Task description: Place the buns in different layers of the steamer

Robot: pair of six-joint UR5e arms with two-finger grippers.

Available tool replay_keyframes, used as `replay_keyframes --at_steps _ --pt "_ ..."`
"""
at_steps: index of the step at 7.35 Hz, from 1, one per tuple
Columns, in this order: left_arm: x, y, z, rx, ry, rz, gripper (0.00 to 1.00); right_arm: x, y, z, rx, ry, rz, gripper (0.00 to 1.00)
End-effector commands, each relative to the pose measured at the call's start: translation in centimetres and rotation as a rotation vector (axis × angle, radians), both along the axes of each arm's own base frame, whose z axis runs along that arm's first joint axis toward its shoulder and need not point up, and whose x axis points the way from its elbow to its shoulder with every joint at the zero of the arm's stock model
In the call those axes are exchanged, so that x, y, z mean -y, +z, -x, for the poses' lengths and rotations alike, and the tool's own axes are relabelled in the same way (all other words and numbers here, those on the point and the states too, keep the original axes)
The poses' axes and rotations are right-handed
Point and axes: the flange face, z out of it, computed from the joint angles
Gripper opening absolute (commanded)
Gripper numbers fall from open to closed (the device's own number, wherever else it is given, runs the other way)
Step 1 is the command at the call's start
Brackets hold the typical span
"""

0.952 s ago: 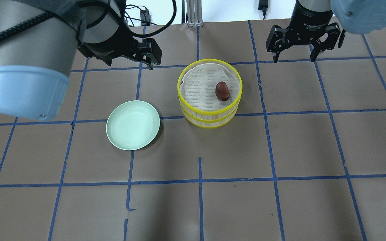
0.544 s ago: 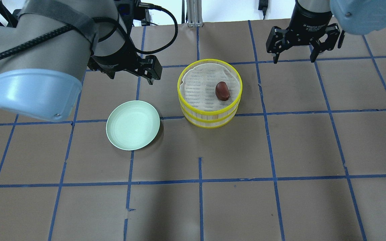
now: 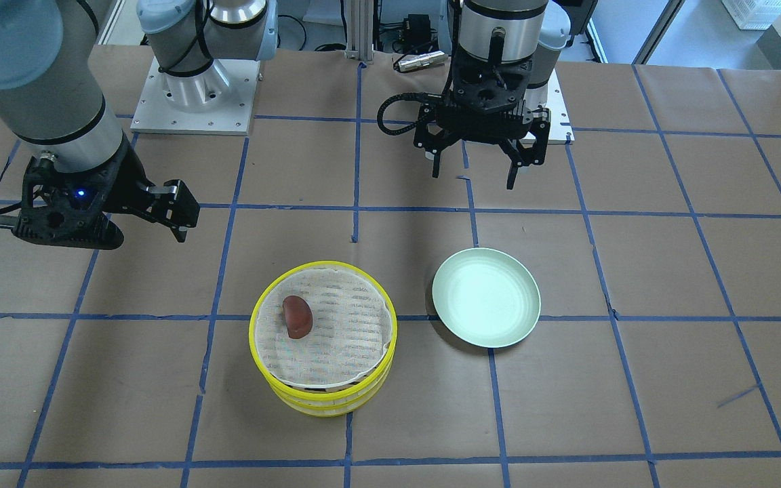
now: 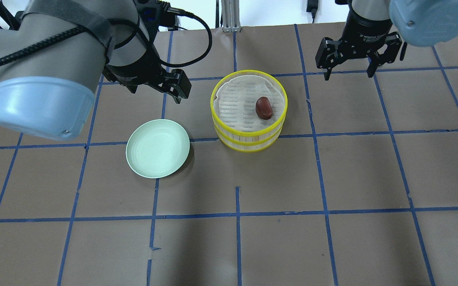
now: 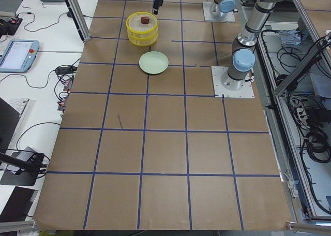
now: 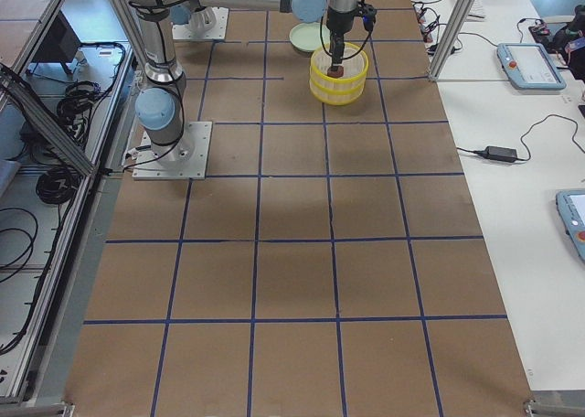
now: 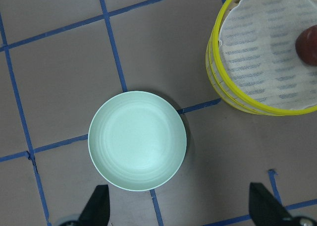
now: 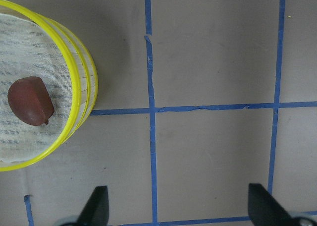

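- Upper left: left gripper [image 4: 155, 89] spread wide, empty, above the counter [image 4: 332, 178].
- Centre: dark bun [image 4: 264, 108] lies on the top steamer layer [image 4: 249, 72], stacked on the lower layer [image 4: 249, 147]. White bun unseen, probably underneath.
- Upper right: right gripper [image 4: 348, 73] wide, empty.
- Placing looks finished; next, arms clear off.

Two UR5e arms hang poised above the surface [image 3: 634, 407], both end effectors empty. The left arm [image 4: 54, 51] reaches out with its wrist upright. The left end effector [image 3: 473, 175] points straight down, its two black fingers [image 7: 96, 208] splayed wide with nothing between them. The right arm [image 3: 38, 74] rises from its base [image 3: 190, 95], bolted near the surface's robot-side edge, and slants out on the robot's right. The right end effector [image 4: 348, 74] likewise hangs clear of the surface, with its fingers [image 8: 262, 206] spread wide. A small blue light [image 3: 79, 195] glows on the right wrist.
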Motion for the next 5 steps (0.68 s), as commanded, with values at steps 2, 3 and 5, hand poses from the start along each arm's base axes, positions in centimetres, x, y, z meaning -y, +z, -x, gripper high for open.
replay_keyframes --at_steps 2,3,5 --pt "-0.28 0.69 -0.39 -0.009 0.006 0.000 1.00 0.28 -0.02 1.49 0.002 0.028 -0.003 1.00" --pt "-0.28 0.69 -0.40 -0.009 0.006 0.000 1.00 0.40 -0.26 1.82 -0.003 0.030 -0.008 1.00" --pt "-0.47 0.12 -0.52 0.002 0.009 -0.016 1.00 0.30 0.21 2.01 0.003 0.028 -0.001 1.00"
